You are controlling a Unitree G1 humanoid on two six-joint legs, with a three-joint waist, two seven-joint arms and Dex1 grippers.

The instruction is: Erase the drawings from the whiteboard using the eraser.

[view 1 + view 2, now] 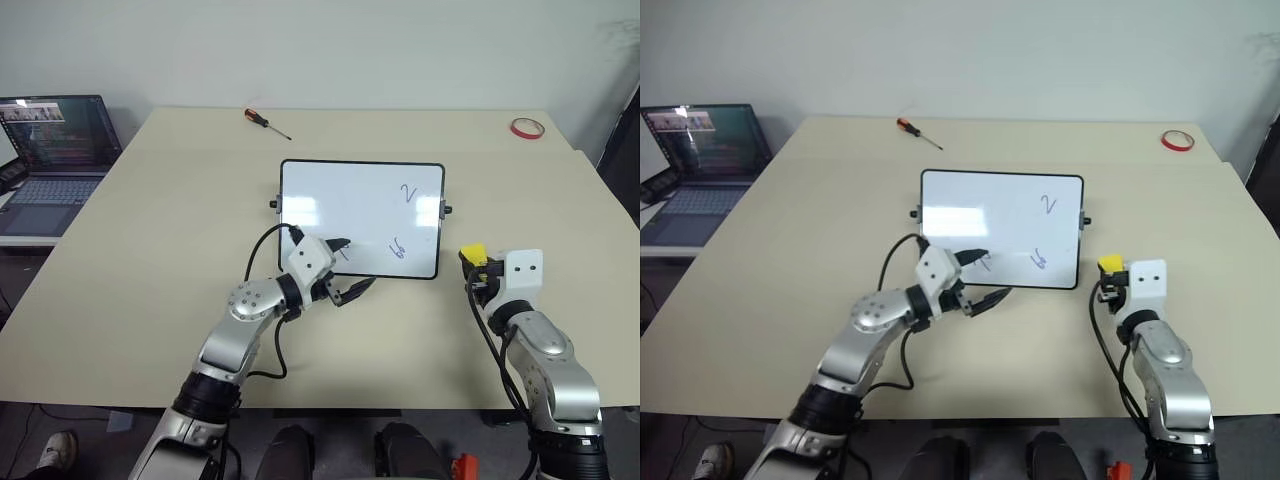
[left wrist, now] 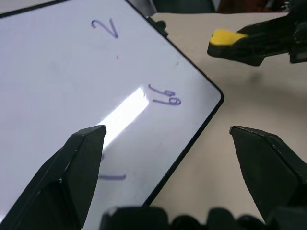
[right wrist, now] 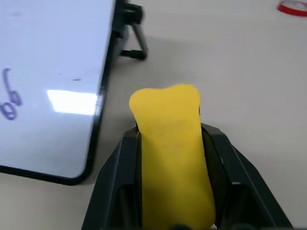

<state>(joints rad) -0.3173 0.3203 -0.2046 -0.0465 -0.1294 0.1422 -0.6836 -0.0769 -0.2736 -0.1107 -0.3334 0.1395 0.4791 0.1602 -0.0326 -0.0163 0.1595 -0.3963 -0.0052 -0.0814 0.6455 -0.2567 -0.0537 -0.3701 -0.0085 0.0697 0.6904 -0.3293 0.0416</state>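
R gripper (image 3: pixel 173 158): fingers clenched on eraser (image 1: pixel 472 254), just beside whiteboard (image 1: pixel 340 205) R edge; L gripper (image 1: pixel 345 268): fingers spread over board's near edge, nothing held; drawings (image 1: pixel 407 193) unerased; advice: press eraser flat, L steadies frame on counter (image 1: pixel 150 220).

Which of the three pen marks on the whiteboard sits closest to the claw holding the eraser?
The curl near the board's lower right corner. The tick sits higher up the board, and the third mark lies by the left claw, farther from the right claw.
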